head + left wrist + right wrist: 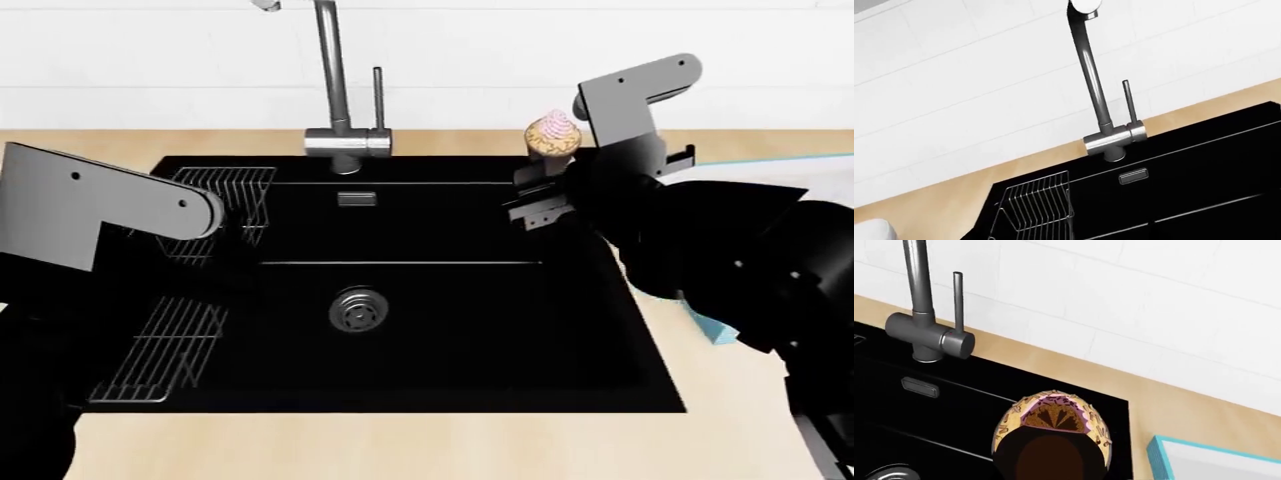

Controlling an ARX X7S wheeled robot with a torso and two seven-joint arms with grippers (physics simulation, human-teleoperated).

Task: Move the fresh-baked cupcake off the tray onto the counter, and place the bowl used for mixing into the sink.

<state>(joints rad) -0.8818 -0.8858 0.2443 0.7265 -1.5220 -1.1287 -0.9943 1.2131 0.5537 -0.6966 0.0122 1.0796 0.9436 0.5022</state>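
The cupcake (551, 133), with pink frosting and a light tan wrapper, is held in my right gripper (547, 165), which is shut on it. It hangs near the back right corner of the black sink (441, 330). In the right wrist view the cupcake (1051, 435) fills the lower middle, over the sink's corner (1107, 410). The tray's light blue rim (781, 160) shows behind my right arm, and its corner (1162, 455) shows in the right wrist view. My left gripper (220, 235) is dark against the sink by the wire rack, and its jaws are not readable. Something white and rounded is partly in view at the left wrist view's corner.
The tall steel tap (334, 90) stands behind the sink, with a round drain (356, 308) and a wire rack (200, 290) at the left. The pale wood counter (400, 440) surrounds the sink. A white rounded object (871, 231) sits at the left wrist view's corner; I cannot tell what it is.
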